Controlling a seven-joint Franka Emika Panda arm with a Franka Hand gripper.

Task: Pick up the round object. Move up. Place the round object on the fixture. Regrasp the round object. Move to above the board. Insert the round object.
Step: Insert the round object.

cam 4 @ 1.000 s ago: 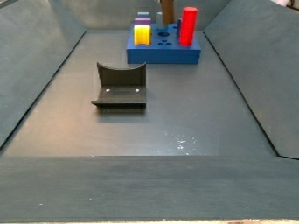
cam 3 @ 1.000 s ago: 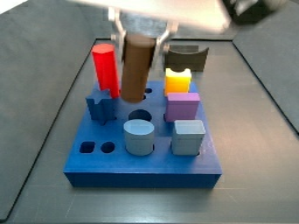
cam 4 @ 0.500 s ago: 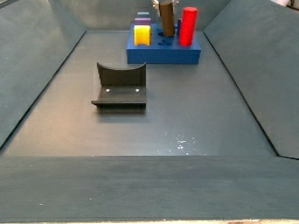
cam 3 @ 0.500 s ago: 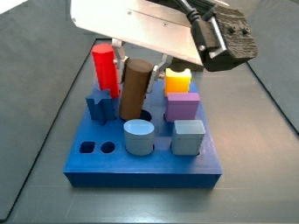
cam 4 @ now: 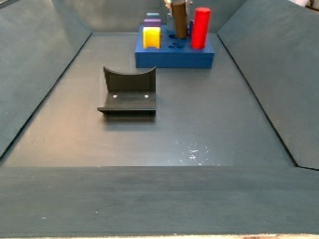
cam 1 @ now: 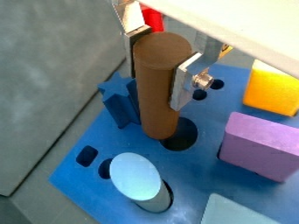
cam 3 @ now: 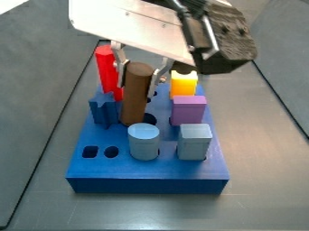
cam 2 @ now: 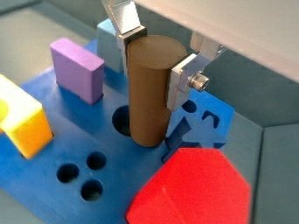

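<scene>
cyl [cam 3: 135, 92] lower, tool [cam 1: 165, 56] round it

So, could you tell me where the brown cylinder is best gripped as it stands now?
On its upper curved sides, from straight above. The brown cylinder stands nearly upright with its lower end at the round hole of the blue board. The gripper straddles its top, and neighbouring pieces crowd its base.

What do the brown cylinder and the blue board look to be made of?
The brown cylinder, between the gripper fingers beside the board's round hole: probably matte plastic or painted wood, uniform colour, soft sheen. The blue board: likely matte plastic, even blue, crisp cut-outs.
</scene>
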